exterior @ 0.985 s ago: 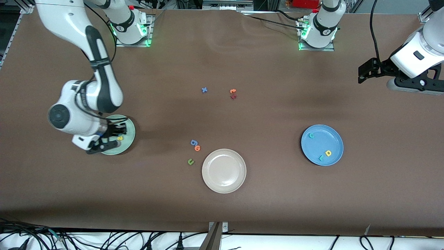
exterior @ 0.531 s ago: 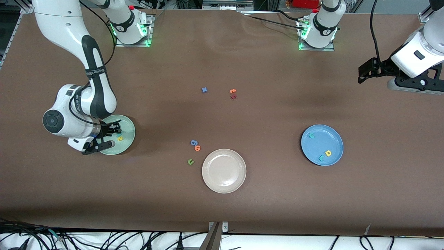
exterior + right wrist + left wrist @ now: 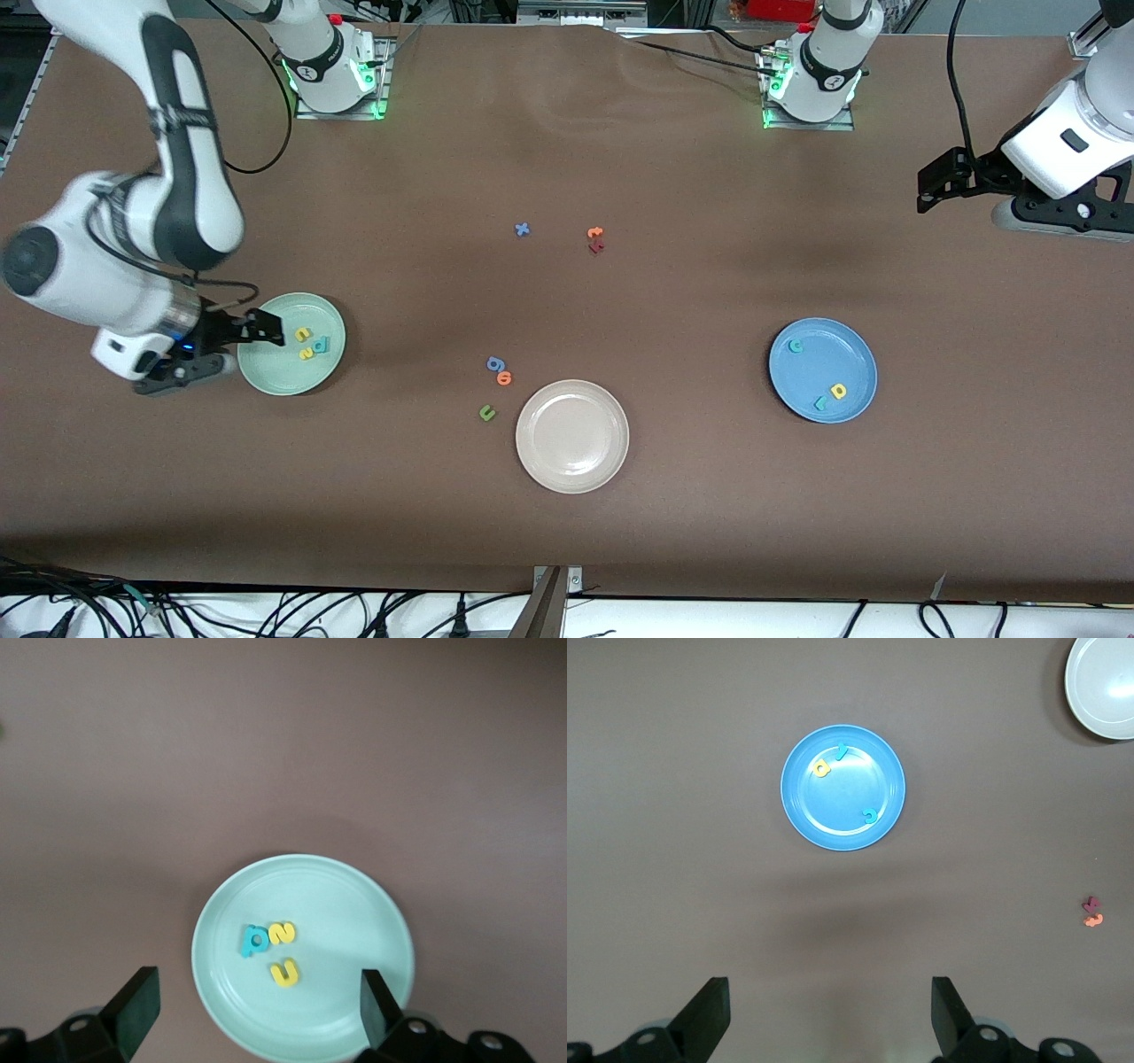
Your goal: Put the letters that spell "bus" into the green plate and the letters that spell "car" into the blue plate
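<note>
**Both words look sorted; both pincers empty**

Nearest the front camera's edge of the tabletop (image 3: pixel 673 549) sits the beige plate (image 3: pixel 572 436), bare, with a dark green "u" (image 3: pixel 486 412), an orange "o" (image 3: pixel 504 378) and a blue "g" (image 3: pixel 495 363) loose beside it.

Next back, toward the right arm's end, the green plate (image 3: pixel 266 377) carries the yellow "u" (image 3: pixel 302 334), yellow "s" (image 3: pixel 306 354) and teal "b" (image 3: pixel 321 344), clustered close. My right pincer (image 3: pixel 266 330) hangs over that plate's rim, jaws wide and empty. Toward the left arm's end, the blue plate (image 3: pixel 855 354) holds the teal "c" (image 3: pixel 796 346), yellow "a" (image 3: pixel 838 390) and teal "r" (image 3: pixel 820 403).

Farther back lie a blue "x" (image 3: pixel 522 229) and an orange letter (image 3: pixel 595 233) touching a dark red one (image 3: pixel 596 246). The left pincer (image 3: pixel 831 1014) waits high above that end, open, holding nothing.

I judge these foam letters featherlight, soft and thin (easy to flick away), best pinched across opposite edges from straight above. The brown tabletop covering looks matte, and there's plenty of room around everything.
</note>
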### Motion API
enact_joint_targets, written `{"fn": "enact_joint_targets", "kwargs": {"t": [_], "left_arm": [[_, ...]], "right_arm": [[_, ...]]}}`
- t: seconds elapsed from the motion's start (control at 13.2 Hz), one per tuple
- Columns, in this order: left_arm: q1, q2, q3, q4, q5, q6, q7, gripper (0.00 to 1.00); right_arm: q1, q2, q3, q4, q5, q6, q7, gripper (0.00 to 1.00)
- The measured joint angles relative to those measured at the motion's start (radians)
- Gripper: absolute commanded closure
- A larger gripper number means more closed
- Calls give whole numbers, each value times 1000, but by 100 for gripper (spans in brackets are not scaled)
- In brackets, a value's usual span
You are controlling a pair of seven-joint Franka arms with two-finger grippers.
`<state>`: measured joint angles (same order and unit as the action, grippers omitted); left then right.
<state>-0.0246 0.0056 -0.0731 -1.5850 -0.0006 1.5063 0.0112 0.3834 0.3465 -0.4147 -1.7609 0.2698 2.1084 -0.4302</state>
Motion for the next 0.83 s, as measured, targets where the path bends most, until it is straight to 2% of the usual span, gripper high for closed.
{"fn": "enact_joint_targets", "kwargs": {"t": [0.15, 0.23, 0.45, 0.61, 0.83], "left_arm": [[0, 0, -1, 1, 0, 0, 0, 0], [0, 0, -1, 1, 0, 0, 0, 0], [0, 0, -1, 1, 0, 0, 0, 0], [0, 0, -1, 2, 0, -1, 0, 0], [0, 0, 0, 3, 0, -1, 0, 0]], "right_arm": [[-31, -81, 5, 48, -87, -71, 0, 0], [-62, -106, 28, 88, -128, -146, 0, 0], [-200, -133, 174, 280, -185, -395, 64, 0], [-261, -137, 243, 396, -237, -489, 91, 0], [-279, -138, 277, 457, -258, -565, 107, 0]]}}
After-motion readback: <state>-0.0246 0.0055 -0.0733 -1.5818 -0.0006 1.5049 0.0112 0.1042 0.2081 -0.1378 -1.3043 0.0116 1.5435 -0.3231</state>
